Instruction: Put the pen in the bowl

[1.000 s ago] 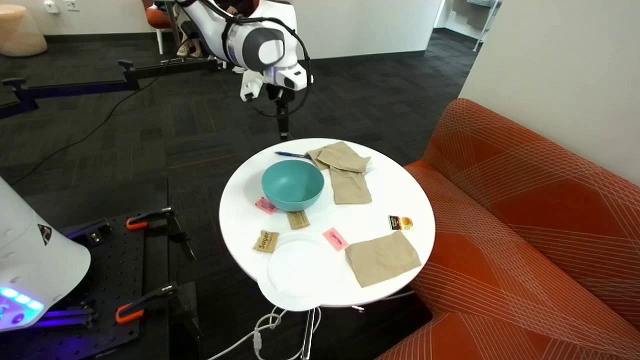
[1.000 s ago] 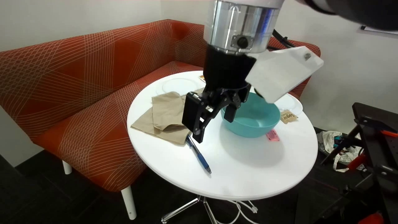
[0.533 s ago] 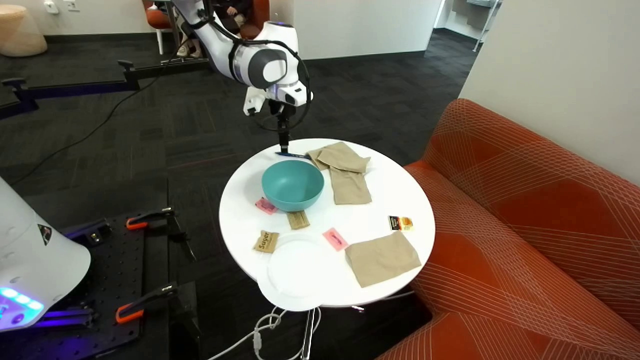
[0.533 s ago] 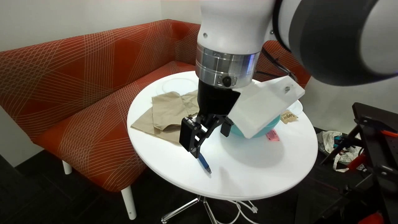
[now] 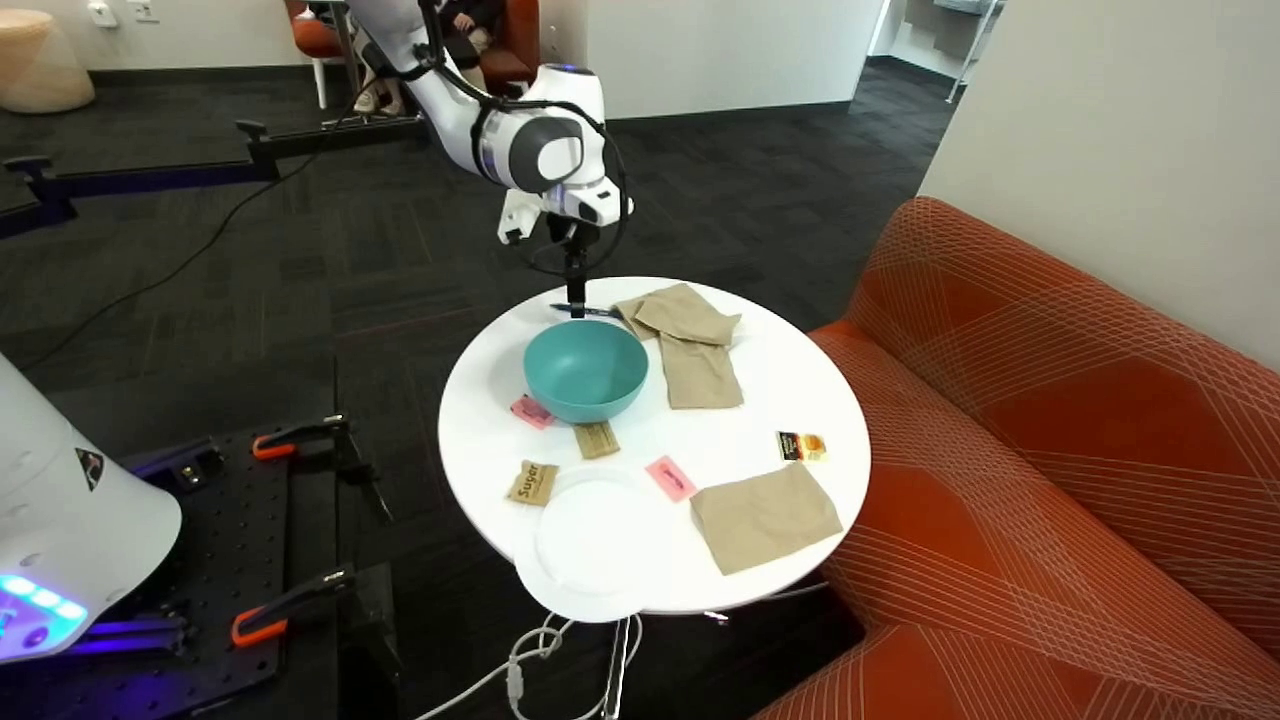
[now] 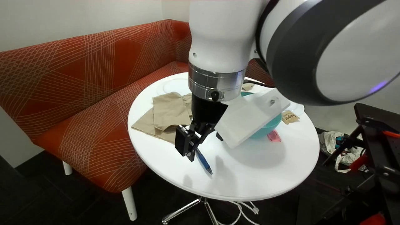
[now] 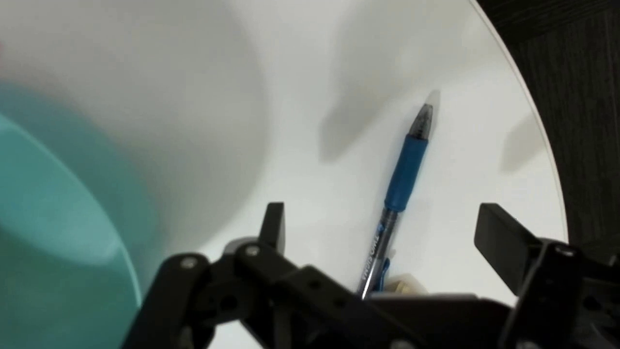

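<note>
1. I am coming lower, fingers [image 7: 506, 247] standing wide apart.
2. Between them the pen [image 7: 397, 201] is lying loose on the table [image 7: 310, 184] (so grasping is probably nearing).
3. The bowl [image 5: 586, 368] is waiting nearby.

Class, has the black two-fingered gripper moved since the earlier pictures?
Yes, downward: in an exterior view, the gripper earlier ended just above the far rim of the round white table; now its tip overlaps the slim dark-blue pen.
</note>
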`<state>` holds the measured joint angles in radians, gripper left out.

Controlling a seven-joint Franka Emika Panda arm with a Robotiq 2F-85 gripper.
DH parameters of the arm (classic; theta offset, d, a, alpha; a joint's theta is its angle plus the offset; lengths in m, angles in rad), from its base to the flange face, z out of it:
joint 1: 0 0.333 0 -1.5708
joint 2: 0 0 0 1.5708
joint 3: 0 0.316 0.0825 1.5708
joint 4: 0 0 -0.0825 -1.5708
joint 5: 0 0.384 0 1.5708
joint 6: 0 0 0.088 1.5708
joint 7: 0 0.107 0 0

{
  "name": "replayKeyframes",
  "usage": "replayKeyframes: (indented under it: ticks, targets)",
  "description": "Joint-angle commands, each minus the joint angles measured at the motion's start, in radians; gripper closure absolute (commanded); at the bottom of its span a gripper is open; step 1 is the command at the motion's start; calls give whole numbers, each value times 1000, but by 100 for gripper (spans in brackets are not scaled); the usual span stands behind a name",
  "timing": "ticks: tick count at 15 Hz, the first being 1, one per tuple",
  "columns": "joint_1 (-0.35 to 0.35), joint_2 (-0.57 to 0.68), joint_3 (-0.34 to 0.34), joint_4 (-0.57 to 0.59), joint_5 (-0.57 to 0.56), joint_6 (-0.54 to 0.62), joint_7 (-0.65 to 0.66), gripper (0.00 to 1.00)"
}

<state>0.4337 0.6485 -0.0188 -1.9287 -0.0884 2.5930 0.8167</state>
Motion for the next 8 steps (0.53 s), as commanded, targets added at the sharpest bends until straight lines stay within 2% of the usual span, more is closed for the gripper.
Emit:
replayKeyframes:
  ticks: [1, 8]
  targets:
    - [15, 40, -27, 44, -6, 18, 43, 0]
    - [11, 94, -38, 101, 5, 16, 50, 0]
